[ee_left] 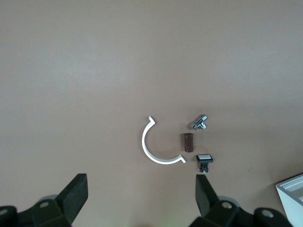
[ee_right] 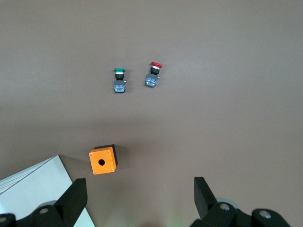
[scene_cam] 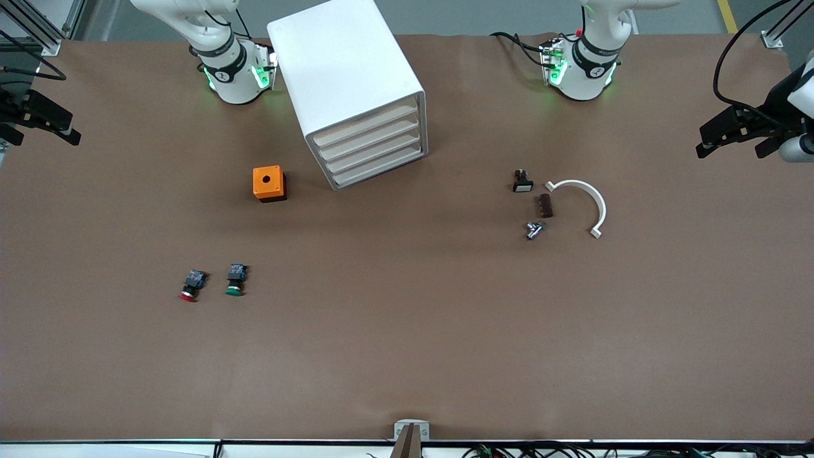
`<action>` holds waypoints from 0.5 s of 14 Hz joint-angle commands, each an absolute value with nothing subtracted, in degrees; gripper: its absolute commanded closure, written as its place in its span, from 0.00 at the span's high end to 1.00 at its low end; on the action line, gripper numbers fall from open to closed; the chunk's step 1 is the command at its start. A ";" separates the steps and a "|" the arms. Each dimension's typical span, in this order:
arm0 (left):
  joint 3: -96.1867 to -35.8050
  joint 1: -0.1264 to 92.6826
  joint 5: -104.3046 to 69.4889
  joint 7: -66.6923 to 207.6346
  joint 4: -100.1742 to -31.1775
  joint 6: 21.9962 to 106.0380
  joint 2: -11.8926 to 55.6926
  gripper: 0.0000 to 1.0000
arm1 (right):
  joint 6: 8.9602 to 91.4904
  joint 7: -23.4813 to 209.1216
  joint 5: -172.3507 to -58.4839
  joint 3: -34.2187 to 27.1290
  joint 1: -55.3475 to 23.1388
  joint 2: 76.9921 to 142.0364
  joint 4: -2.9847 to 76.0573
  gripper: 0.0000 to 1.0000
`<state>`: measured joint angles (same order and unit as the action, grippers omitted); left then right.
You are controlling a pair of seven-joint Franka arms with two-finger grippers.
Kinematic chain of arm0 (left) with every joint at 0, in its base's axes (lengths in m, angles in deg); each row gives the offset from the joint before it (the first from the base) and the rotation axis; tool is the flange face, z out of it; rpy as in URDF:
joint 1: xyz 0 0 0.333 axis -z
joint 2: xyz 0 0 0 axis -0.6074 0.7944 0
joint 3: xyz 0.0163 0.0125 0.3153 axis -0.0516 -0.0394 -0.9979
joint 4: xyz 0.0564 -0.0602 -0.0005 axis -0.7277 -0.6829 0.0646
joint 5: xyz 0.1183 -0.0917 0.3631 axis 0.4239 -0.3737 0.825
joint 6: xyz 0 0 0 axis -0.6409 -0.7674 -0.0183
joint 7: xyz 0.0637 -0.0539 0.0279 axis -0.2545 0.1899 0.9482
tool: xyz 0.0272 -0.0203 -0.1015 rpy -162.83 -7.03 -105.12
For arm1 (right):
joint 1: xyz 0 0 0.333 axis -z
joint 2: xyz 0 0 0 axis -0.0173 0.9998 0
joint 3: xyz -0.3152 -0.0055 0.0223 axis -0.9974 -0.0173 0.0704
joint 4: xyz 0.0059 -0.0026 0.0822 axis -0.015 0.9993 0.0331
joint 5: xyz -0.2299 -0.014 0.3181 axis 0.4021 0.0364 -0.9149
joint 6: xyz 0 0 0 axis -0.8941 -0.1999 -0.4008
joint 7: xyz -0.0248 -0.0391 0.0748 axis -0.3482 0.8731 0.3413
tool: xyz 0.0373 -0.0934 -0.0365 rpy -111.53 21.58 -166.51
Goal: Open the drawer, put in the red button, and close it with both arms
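The white cabinet point(scene_cam: 346, 76) stands between the two arm bases, and its four stacked drawers point(scene_cam: 372, 149) are all shut. The red button point(scene_cam: 189, 286) lies on the table beside a green-capped button point(scene_cam: 235, 280), nearer to the front camera than the orange box point(scene_cam: 269, 183). It also shows in the right wrist view point(ee_right: 153, 74). My right gripper point(scene_cam: 60, 124) hangs open and empty over the right arm's end of the table point(ee_right: 139, 195). My left gripper point(scene_cam: 718, 137) hangs open and empty over the left arm's end point(ee_left: 141, 194).
Toward the left arm's end lie a white curved clip point(scene_cam: 582, 203), a small brown block point(scene_cam: 545, 205), a black switch with a white cap point(scene_cam: 523, 182) and a metal fitting point(scene_cam: 534, 229). The cabinet's corner shows in both wrist views point(ee_left: 291, 196) point(ee_right: 33, 189).
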<state>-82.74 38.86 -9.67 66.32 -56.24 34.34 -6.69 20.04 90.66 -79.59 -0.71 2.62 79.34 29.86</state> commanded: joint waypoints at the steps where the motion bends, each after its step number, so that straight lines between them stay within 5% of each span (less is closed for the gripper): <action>1: -82.48 38.81 -9.12 67.01 -55.88 34.66 -6.62 1.00 | 20.03 91.22 -79.01 -0.82 2.31 77.88 31.03 1.00; 7: -83.00 38.28 -8.77 66.92 -56.05 33.51 -4.78 1.00 | 19.95 91.13 -79.19 -0.73 2.22 77.88 31.03 1.00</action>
<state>-82.91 38.73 -9.67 66.35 -56.40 34.11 -5.95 20.04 90.67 -79.59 -0.67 2.62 79.34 29.86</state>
